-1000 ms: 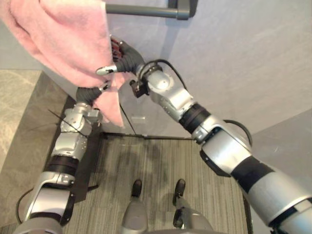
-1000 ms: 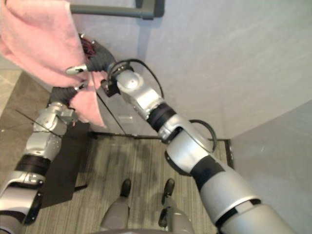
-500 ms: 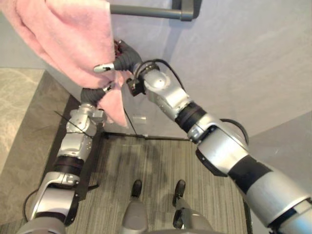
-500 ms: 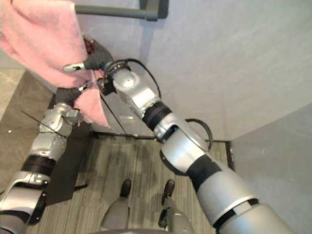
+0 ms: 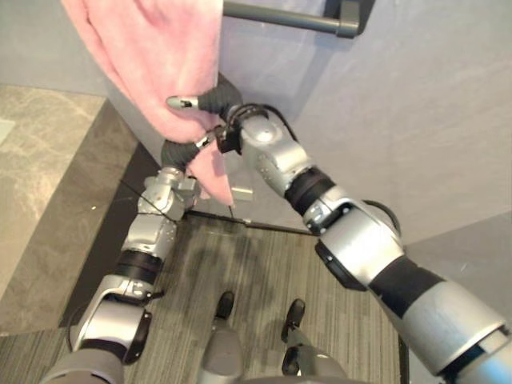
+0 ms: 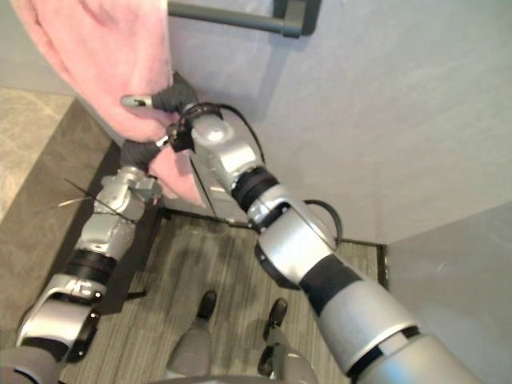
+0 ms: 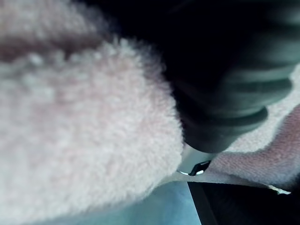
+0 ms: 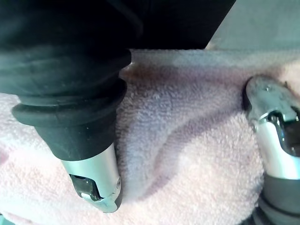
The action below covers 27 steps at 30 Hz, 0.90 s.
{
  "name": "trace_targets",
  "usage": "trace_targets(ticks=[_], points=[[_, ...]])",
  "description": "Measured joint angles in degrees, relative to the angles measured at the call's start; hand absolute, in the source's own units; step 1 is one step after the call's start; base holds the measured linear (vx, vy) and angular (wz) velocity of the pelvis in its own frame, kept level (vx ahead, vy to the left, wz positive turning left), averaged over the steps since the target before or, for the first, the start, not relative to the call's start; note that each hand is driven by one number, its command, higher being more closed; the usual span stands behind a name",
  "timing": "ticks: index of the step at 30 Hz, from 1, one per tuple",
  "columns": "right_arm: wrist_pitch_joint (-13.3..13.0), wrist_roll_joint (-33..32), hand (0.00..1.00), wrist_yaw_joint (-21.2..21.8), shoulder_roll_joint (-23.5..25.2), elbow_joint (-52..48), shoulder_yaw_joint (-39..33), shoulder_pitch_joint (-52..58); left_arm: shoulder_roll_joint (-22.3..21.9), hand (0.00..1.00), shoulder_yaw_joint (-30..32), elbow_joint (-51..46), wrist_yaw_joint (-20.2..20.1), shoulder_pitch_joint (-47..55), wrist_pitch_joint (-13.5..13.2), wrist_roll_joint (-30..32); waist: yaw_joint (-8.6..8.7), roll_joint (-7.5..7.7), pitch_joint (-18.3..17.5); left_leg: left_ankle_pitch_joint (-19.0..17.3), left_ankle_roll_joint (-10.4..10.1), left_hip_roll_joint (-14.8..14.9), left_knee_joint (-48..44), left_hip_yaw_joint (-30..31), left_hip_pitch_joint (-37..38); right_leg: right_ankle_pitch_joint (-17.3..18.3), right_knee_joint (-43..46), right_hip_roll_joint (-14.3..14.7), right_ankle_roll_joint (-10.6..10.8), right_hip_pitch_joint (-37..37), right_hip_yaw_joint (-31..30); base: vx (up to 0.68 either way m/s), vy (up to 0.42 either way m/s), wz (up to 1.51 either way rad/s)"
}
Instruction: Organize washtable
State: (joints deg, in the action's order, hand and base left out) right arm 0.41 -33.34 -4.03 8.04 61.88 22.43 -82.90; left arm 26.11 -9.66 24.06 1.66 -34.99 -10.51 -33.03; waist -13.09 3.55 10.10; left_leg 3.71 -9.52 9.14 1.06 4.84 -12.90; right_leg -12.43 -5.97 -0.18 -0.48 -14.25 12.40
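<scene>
By the wall bar (image 5: pixel 280 16), pink towel (image 5: pixel 152 56) hanging lengthwise, corner down, right hand (image 5: pixel 210 100) closing on it, left hand (image 5: pixel 178 152) holding it

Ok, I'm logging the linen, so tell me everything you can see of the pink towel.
The pink towel is fluffy cloth, held up in soft folds before the grey wall, left of a dark rail. The right hand is closing its fingers on it; the left hand grips it lower down, where a corner droops.
</scene>
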Motion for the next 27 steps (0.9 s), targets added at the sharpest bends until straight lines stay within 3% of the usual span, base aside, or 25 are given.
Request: trace_targets(ticks=[9, 11, 17, 27], points=[[-0.18, -0.34, 1.0, -1.16, 0.34, -0.25, 0.0, 0.09, -0.28, 1.0, -1.25, -1.54, 0.96, 0.09, 0.01, 0.16, -0.26, 1.86, -1.26, 0.01, 0.02, -0.09, 0.01, -1.02, 1.23, 0.04, 0.02, -0.01, 0.06, 0.39, -1.38, 0.02, 0.05, -0.07], [-0.36, -0.34, 1.0, -1.06, 0.18, -0.3, -1.06, 0.09, 1.0, 1.0, -1.24, -2.17, 0.83, 0.13, 0.09, 0.16, -0.04, 1.84, -1.27, 0.0, 0.02, -0.07, -0.02, -1.23, 1.78, 0.04, 0.01, 0.02, 0.06, 0.77, -1.59, 0.0, 0.041, -0.07], [-1.27, -1.01, 1.0, 0.89, -3.77, -1.11, -2.32, 0.08, 10.51, 1.0, 0.36, -9.13, -1.75, 0.26, 0.13, 0.02, 0.46, 1.69, -1.33, -0.04, 0.0, -0.12, -0.09, -1.87, 2.29, -0.11, 0.0, 0.01, -0.15, 0.97, -2.21, -0.02, 0.043, -0.05], [-1.23, -3.3, 1.0, 3.94, -5.26, -3.08, -2.29, 0.02, 15.08, 1.0, 1.38, -11.17, -5.11, 0.14, 0.09, -0.13, 2.99, 1.23, -1.51, -0.07, 0.04, -0.26, -0.08, -3.18, 3.31, -0.12, 0.02, -0.04, -0.15, 1.33, -3.26, -0.01, 0.042, -0.06]])
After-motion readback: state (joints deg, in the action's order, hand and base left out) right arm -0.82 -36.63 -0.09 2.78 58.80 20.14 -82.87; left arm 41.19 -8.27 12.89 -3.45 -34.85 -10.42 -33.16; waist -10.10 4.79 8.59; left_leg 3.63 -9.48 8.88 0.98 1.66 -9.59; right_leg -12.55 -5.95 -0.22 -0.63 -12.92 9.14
